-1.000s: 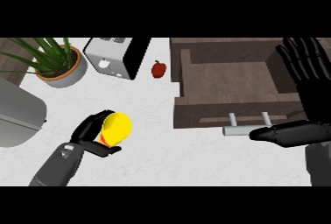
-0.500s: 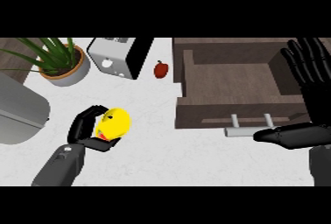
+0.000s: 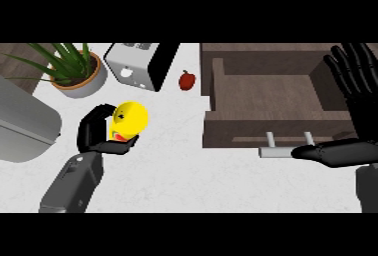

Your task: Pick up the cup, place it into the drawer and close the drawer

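No brand, label or readable writing anywhere; only a small dark mark on the yellow cup [image 3: 130, 119] and a round knob on the front of the toaster [image 3: 137, 66].

Cup held above the white counter [image 3: 199, 175], left of the open drawer [image 3: 269, 107] and apart from it. Left hand [image 3: 100, 134] curled round the cup from the left and below, fingers and thumb clamped on it, hiding the cup's lower left side; a patch of red visible at the cup's bottom edge, too small to identify. Grey left forearm rising from the lower edge.

Right hand [image 3: 354, 82] spread open at the right edge, fingers straight and upward, covering the drawer's right wall and corner. Thumb reaching left at the bottom, its tip close to the drawer's handle [image 3: 284, 147]; contact impossible to judge.

Drawer pulled out, brown walls, inside visible. Handle pale, two posts showing, right end hidden behind the thumb.

Small red item [image 3: 187, 80] on the counter between toaster and drawer, hard to make out. Potted plant [image 3: 70, 70] at upper left, leaves cut off by the top edge. Grey rounded object [image 3: 26, 127] at the left edge, cut off, unidentifiable.
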